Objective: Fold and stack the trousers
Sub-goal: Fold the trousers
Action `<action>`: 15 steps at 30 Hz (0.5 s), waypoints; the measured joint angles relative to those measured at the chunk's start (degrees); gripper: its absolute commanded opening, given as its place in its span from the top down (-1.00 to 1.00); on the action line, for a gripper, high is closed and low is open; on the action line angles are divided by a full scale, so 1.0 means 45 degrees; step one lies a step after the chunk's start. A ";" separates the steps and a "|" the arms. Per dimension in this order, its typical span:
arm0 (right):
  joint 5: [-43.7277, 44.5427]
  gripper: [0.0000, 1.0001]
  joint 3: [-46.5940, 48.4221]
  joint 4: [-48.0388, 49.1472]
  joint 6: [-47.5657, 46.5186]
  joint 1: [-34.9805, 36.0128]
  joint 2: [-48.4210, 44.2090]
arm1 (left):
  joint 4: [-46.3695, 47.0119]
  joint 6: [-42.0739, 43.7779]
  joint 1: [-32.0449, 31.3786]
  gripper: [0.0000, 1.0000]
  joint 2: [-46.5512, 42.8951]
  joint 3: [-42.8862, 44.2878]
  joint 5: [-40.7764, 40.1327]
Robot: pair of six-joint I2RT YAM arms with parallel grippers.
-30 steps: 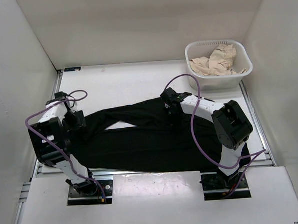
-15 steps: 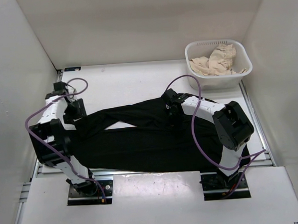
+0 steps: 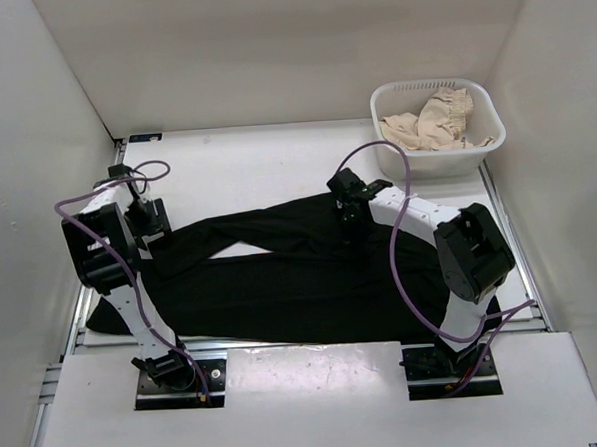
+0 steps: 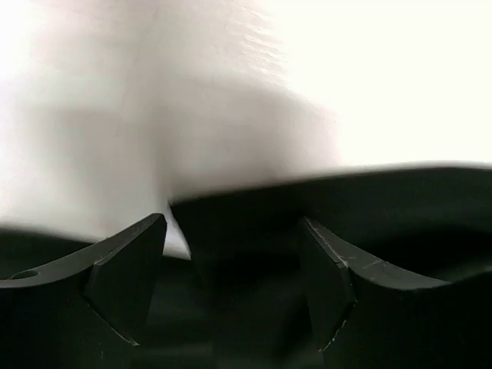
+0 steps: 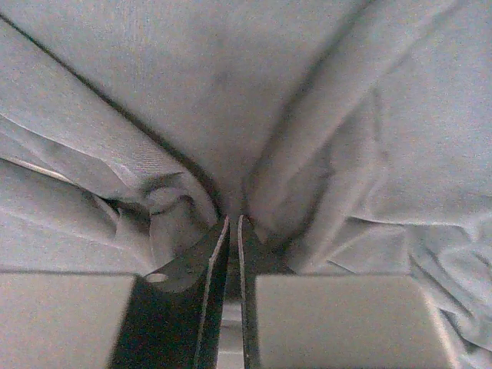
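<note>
Trousers lie spread flat and black on the table, legs parting toward my left gripper. Its jaws stand wide apart, with a cloth edge just ahead of and below the fingertips and nothing held. My right gripper is pinched nearly closed on a ridge of the fabric, with folds radiating away from its tips.

Risks, as I judge them:
- Lifting on the right alone would drag the free leg end, and the fold would go skew.
- The pinch looks thin, perhaps one layer, so it may slip or leave the under layer behind.
- Left jaws closing too high would catch nothing; too low, they would scrape the table.
</note>
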 measured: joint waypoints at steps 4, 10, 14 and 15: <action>0.0044 0.71 0.0146 -0.0019 0.0121 -0.0277 -0.0452 | -0.0233 0.0005 -0.0039 -0.63 0.0563 0.0384 -0.0306; 0.0306 0.71 0.0155 -0.0097 0.0180 -0.0568 -0.0753 | -0.0291 -0.0024 -0.0039 0.20 0.0389 -0.0058 -0.0355; 0.0481 0.04 0.0398 -0.0612 0.0520 -0.1112 -0.0772 | -0.0617 0.0015 -0.0015 0.72 0.0340 -0.0194 -0.0180; 0.0607 -0.17 0.0631 -0.0865 0.0641 -0.1452 -0.0777 | -0.0641 0.0024 -0.0015 0.72 0.0340 -0.0185 -0.0146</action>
